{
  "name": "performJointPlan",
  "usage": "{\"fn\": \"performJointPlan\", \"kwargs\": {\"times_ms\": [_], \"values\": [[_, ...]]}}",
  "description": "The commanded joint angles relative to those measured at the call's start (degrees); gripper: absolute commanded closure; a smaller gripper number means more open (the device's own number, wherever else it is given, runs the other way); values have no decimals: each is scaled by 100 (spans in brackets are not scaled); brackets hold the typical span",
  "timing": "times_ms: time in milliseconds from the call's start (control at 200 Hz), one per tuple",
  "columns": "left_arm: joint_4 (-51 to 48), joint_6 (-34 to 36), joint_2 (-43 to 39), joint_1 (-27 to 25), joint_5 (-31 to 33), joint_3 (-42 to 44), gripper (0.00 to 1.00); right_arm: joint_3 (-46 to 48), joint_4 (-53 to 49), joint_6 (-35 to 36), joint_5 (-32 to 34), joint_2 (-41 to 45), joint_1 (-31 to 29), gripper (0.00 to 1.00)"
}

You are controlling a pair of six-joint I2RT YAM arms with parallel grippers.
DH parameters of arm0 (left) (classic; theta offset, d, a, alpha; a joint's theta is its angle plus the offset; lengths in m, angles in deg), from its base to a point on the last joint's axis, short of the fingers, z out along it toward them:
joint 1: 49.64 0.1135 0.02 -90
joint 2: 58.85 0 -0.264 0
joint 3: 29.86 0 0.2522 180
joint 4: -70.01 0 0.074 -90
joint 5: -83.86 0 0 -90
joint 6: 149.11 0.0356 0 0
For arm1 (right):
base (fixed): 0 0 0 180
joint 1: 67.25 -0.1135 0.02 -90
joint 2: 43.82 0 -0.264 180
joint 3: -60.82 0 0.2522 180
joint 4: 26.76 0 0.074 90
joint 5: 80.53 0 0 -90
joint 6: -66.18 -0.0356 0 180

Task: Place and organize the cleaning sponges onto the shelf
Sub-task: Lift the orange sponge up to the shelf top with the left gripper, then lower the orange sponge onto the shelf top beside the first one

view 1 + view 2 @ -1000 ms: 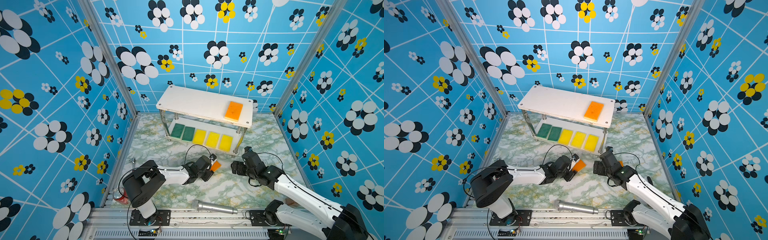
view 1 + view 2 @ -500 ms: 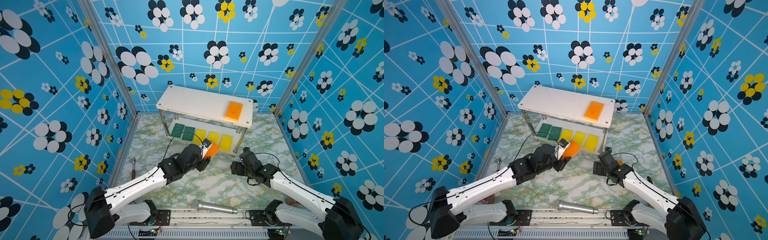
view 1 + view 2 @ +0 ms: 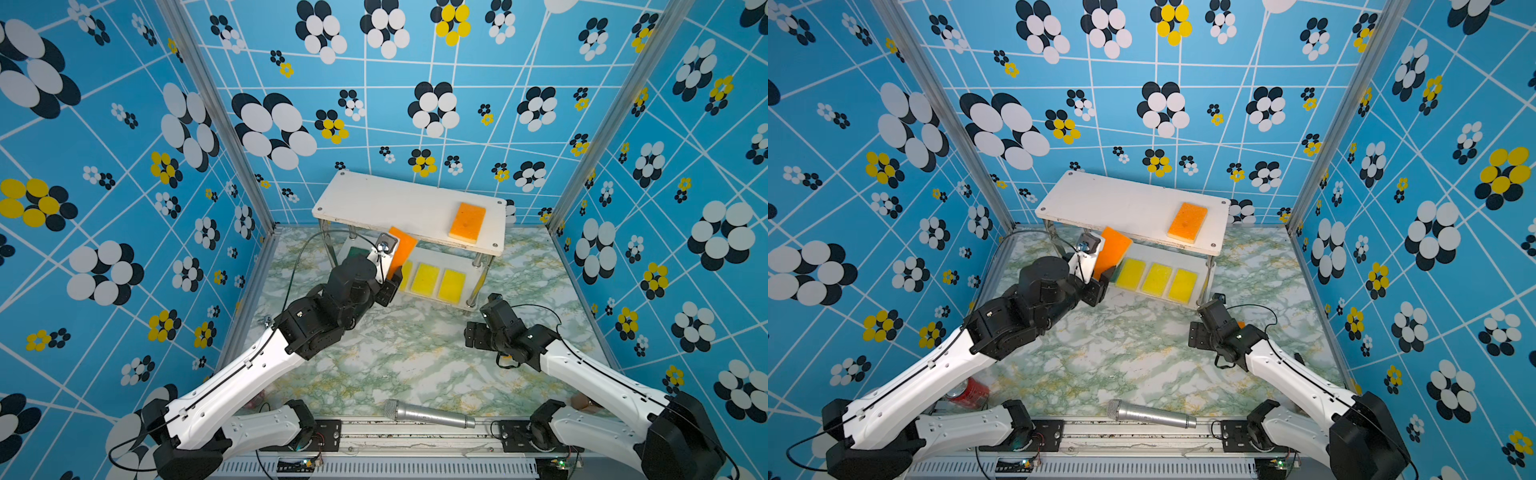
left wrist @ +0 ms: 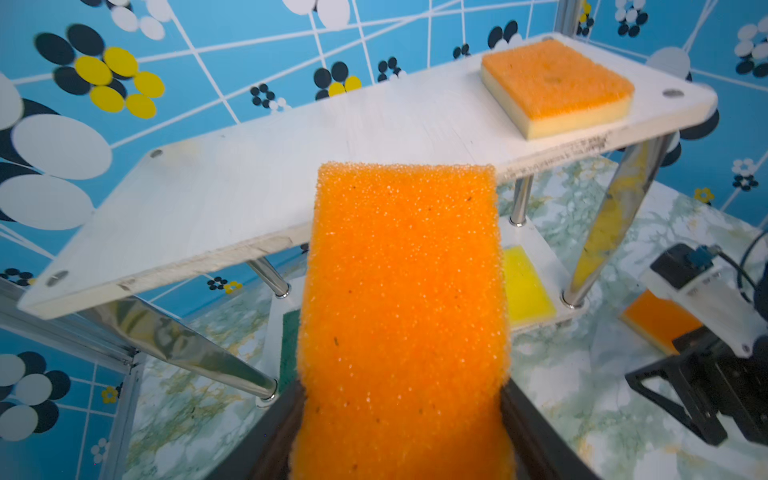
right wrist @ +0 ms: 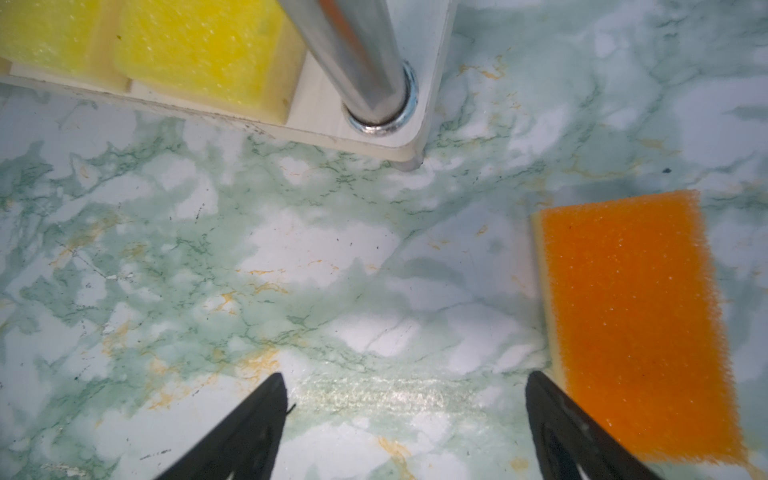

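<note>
Left gripper (image 4: 403, 428) clamped on orange sponge (image 4: 403, 291), held up tilted, far end near front edge of shelf (image 3: 1125, 199) top board (image 3: 374, 199). Second orange sponge (image 3: 467, 222) flat on top board, right end. Lower board (image 5: 320, 112): three yellow sponges (image 3: 426, 278) in row, green sponge (image 4: 289, 345) mostly hidden. Right gripper (image 5: 409, 380) low over table (image 3: 395, 353), jaws wide apart, empty. Third orange sponge (image 5: 631, 324) on table, just beside one jaw.

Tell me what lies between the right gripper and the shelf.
Only bare marbled tabletop separates right gripper and shelf, shown in the right wrist view.
</note>
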Motion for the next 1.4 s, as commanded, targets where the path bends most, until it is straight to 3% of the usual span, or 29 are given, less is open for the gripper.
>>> {"fn": "performJointPlan", "kwargs": {"times_ms": [0, 355, 735, 1394], "values": [[125, 127, 345, 80, 110, -639, 37, -119, -173, 128, 68, 43, 43, 8], [261, 317, 1792, 298, -365, -2446, 35, 152, -236, 179, 83, 391, 57, 8], [-487, -231, 3343, 522, -574, -4043, 35, 184, -82, 259, 69, 272, 132, 7], [-1267, -1115, 3971, 733, -485, -4613, 35, 289, 142, 295, -108, -22, 254, 7]]}}
